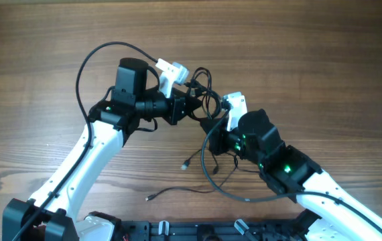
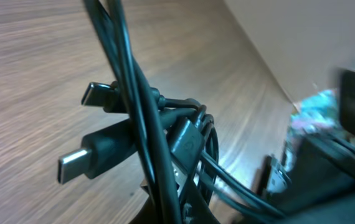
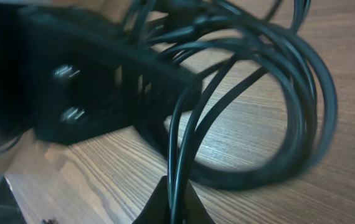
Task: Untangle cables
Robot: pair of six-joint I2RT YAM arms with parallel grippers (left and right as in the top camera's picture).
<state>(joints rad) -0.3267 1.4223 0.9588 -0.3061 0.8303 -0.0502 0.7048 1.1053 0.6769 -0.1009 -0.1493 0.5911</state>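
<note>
Coiling in tangled loops, thin black cables [image 2: 134, 87], flat plugs [image 2: 81, 163] protruding.

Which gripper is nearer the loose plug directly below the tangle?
Right. The right gripper, gripping the cables, sits just up-right of the plug; the left gripper is farther, above it.

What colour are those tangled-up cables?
Black. The cables show best in the right wrist view, looped over the wooden table.
</note>
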